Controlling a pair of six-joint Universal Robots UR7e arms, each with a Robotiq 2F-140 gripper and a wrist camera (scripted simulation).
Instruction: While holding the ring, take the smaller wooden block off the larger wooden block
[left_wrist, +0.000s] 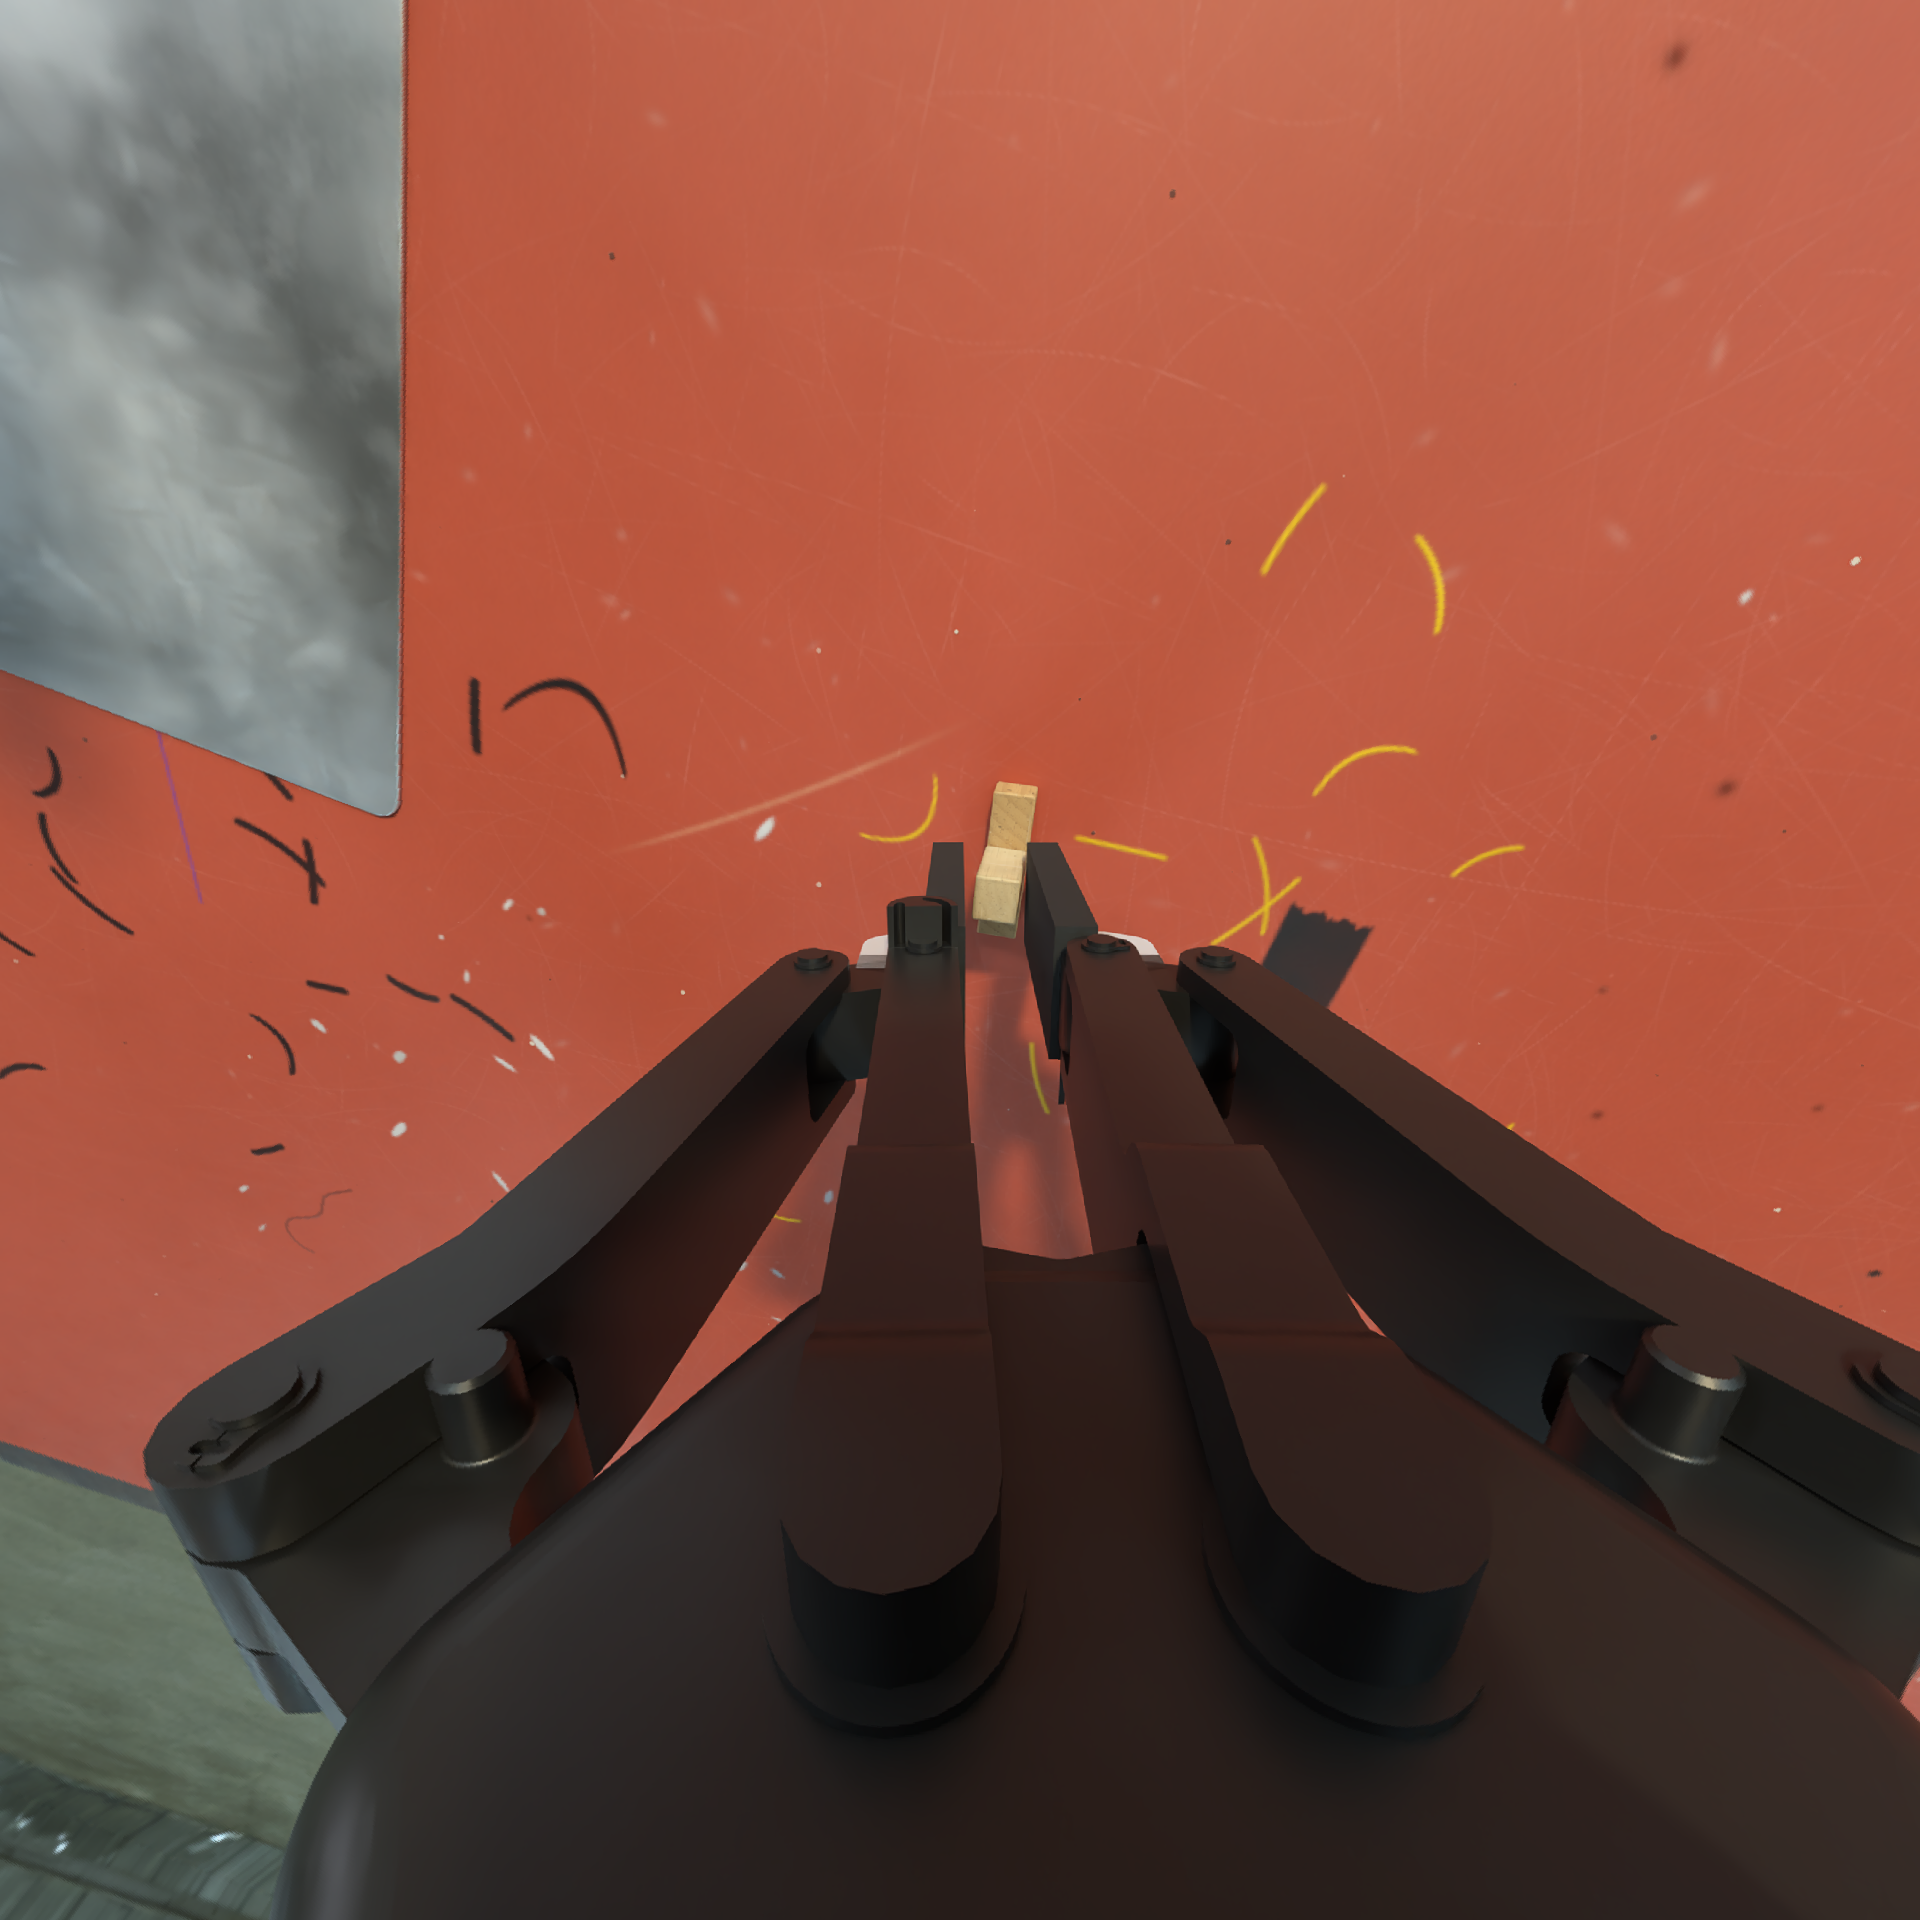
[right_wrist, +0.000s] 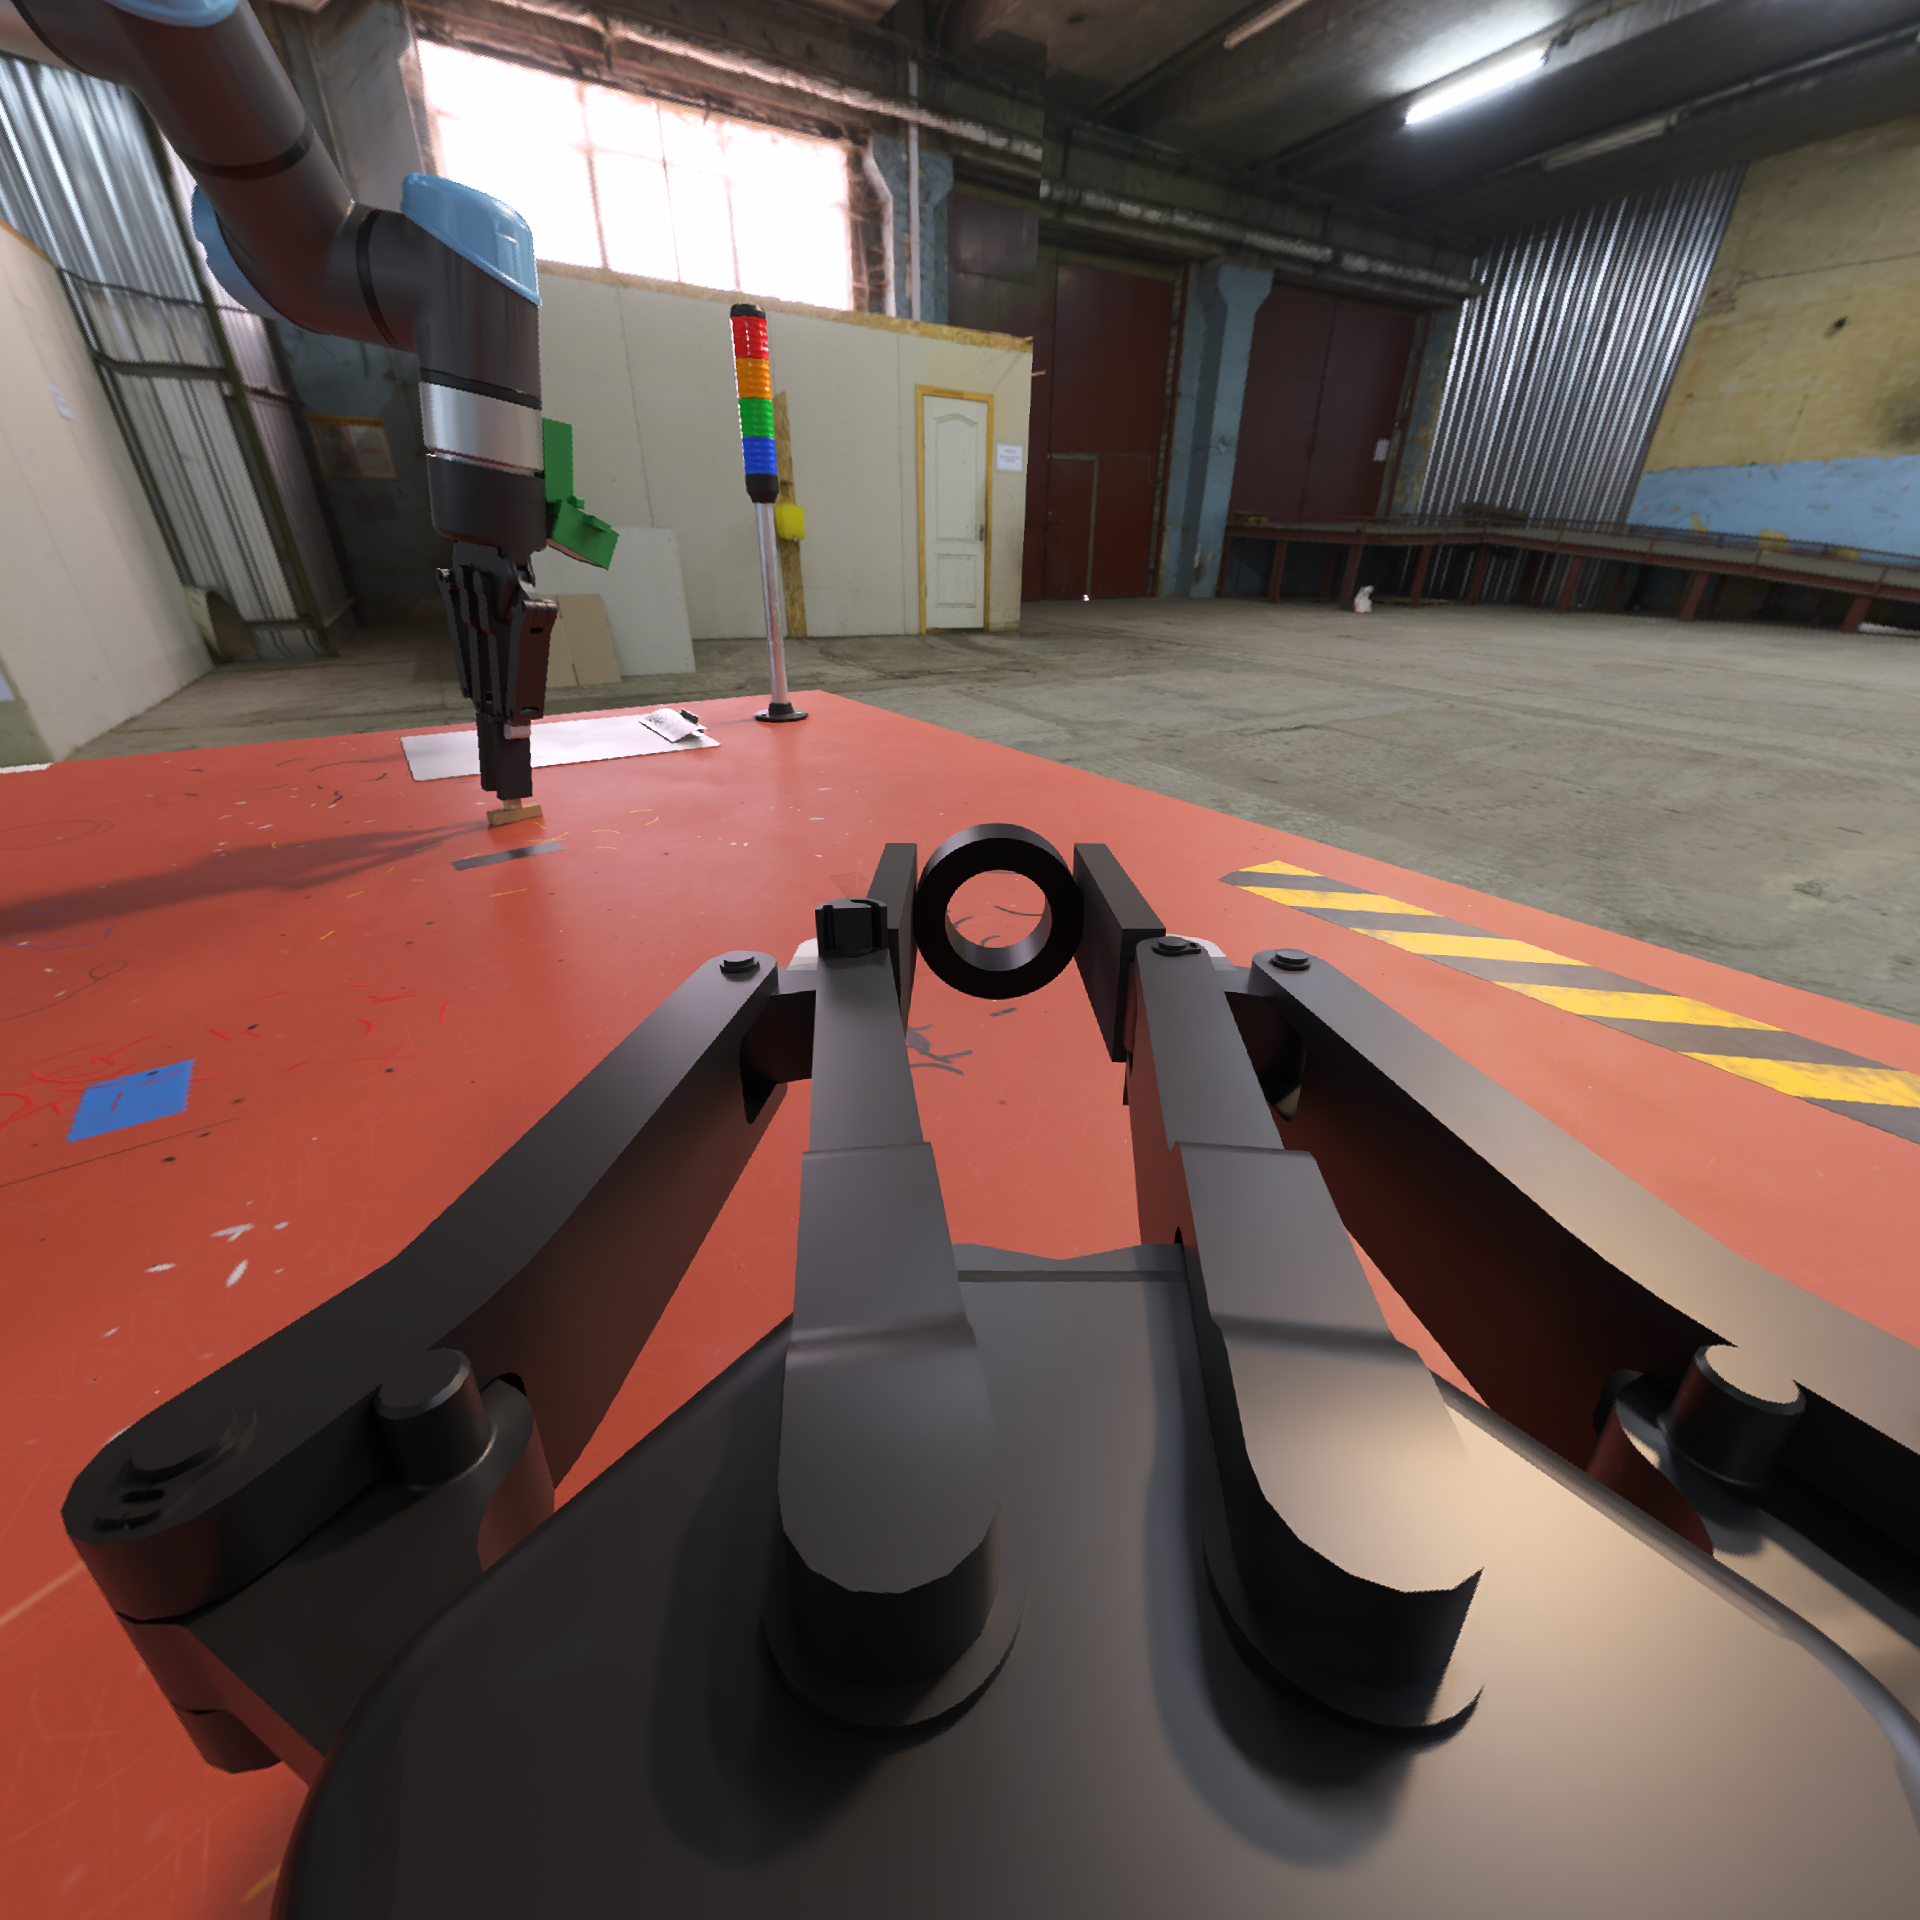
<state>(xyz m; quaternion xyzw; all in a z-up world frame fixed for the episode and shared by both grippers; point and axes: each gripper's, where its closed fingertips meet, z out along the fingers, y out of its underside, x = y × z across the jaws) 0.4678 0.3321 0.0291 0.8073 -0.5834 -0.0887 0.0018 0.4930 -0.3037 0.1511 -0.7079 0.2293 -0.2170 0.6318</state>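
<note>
The smaller wooden block (left_wrist: 997, 896) sits between my left gripper's (left_wrist: 994, 854) fingertips. The larger wooden block (left_wrist: 1013, 816) lies under it and sticks out beyond it on the red table (left_wrist: 1351, 312). The jaws stand narrowly around the small block, the right pad against it. In the right wrist view the left gripper (right_wrist: 506, 774) points straight down onto the larger block (right_wrist: 514, 814), and the small block is hidden there. My right gripper (right_wrist: 995, 862) is shut on the black ring (right_wrist: 930, 920) and holds it above the table.
A grey metal sheet (left_wrist: 197, 395) lies on the table left of the blocks and shows again in the right wrist view (right_wrist: 582, 740). A signal tower (right_wrist: 764, 499) stands at the far table edge. A black tape strip (right_wrist: 509, 857), a blue patch (right_wrist: 130, 1096) and hazard striping (right_wrist: 1558, 966) mark the table.
</note>
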